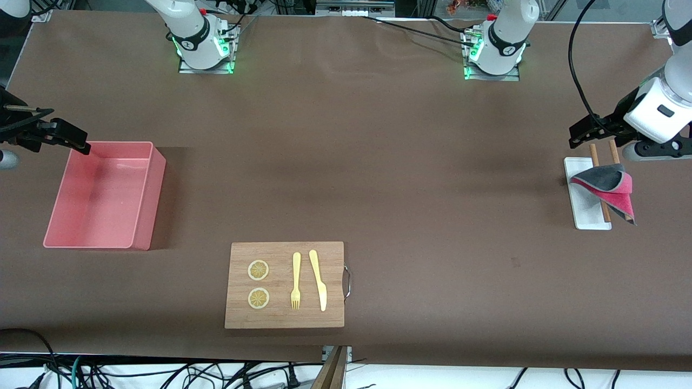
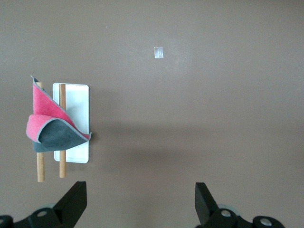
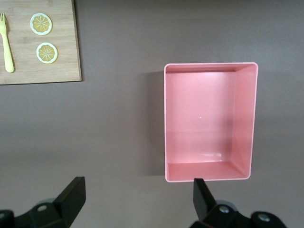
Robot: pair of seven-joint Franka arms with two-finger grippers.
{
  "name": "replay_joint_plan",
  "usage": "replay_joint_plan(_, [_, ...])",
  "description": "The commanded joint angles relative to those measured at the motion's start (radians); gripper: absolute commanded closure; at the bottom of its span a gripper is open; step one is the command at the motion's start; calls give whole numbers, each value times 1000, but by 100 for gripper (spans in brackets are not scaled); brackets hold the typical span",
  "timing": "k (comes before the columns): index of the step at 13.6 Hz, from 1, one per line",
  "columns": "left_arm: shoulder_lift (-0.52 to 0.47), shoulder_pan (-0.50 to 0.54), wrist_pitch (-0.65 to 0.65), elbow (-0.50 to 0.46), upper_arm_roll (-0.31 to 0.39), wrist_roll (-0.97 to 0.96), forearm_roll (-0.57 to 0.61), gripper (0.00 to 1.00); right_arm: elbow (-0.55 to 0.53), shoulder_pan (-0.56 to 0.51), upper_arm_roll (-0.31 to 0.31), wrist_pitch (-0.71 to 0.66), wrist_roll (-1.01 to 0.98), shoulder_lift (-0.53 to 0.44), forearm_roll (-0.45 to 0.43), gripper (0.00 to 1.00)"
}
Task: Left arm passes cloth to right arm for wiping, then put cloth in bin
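The cloth [image 1: 610, 186], crimson-pink on one face and dark grey on the other, lies folded and draped at the left arm's end of the table. The bin [image 1: 141, 202], a pink low-walled tub, sits upright at the right arm's end.

Brown covering [image 1: 346, 162] spanned whole table, faintly creased. White floor strip along edge nearest front camera, strewn with tangled black cables [image 1: 162, 375]. Metal framing [image 1: 346, 6] ran above table's top edge. Lighting even, shadows soft.
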Motion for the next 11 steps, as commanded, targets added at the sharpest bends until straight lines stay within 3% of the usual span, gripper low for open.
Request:
replay_joint_plan(1, [50, -7, -41, 72, 9, -5, -14, 0, 28, 0, 2, -7, -9, 12, -9, 0])
replay_joint_plan(11, [59, -5, -68, 73, 9, -8, -9, 0, 28, 0, 2, -4, -12, 16, -11, 0])
